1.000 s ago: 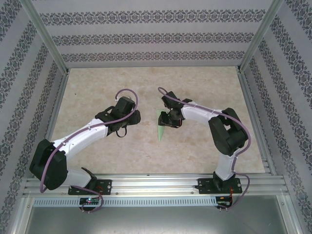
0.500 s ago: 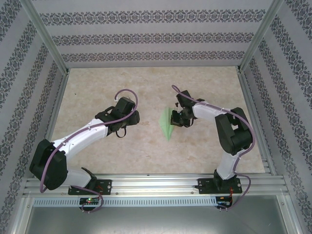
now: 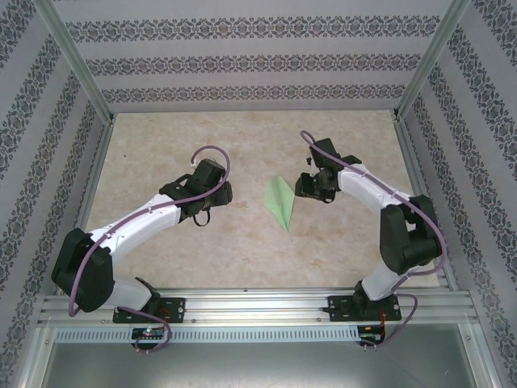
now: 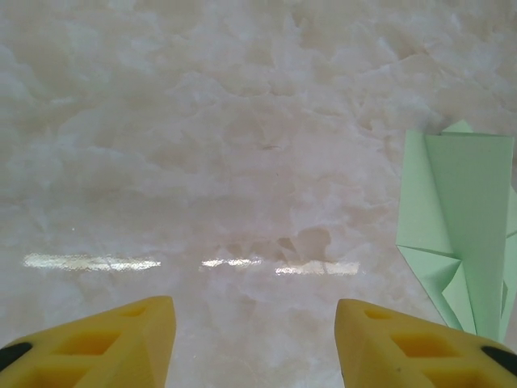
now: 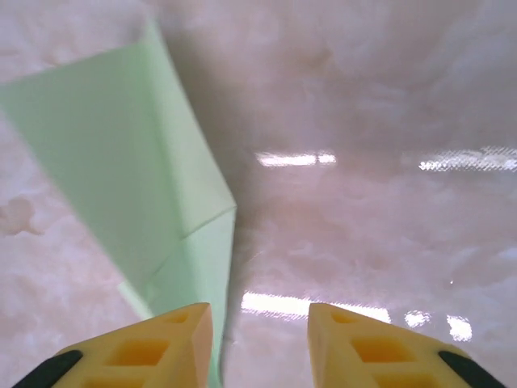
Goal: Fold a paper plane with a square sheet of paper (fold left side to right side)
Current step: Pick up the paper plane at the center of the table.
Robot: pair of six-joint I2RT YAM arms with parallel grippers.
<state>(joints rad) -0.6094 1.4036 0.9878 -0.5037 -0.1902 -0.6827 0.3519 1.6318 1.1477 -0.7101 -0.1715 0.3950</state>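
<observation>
Seen from above, the pale green paper plane [image 3: 280, 202] lies on the marbled beige counter [image 3: 242, 137], between the ends of the two arms, much closer to the right one. Its wide end faces the far wall and its sharp tip points towards the near edge. The left arm [image 3: 153, 214] reaches in from the left and ends well apart from the paper. The right arm [image 3: 363, 187] bends in from the right, its dark wrist near the plane's wide end but apart from it. From this height I cannot tell how either arm's fingers stand. The left wrist camera shows the left fingers [image 4: 121, 339], yellow, standing wide apart over bare glossy counter with nothing between them. The paper plane sits at the right edge of that view, beyond the right-hand finger, with its layered folds and creases showing. The right wrist camera shows the right fingers [image 5: 161, 347] parted by a narrower gap, and a strip of the green paper shows between them, with bare counter beside it. The paper plane fills the left part of that view, with a shadow on the counter along its right edge. Its lower point runs down just beside the left-hand finger, and I cannot tell whether the two touch.
</observation>
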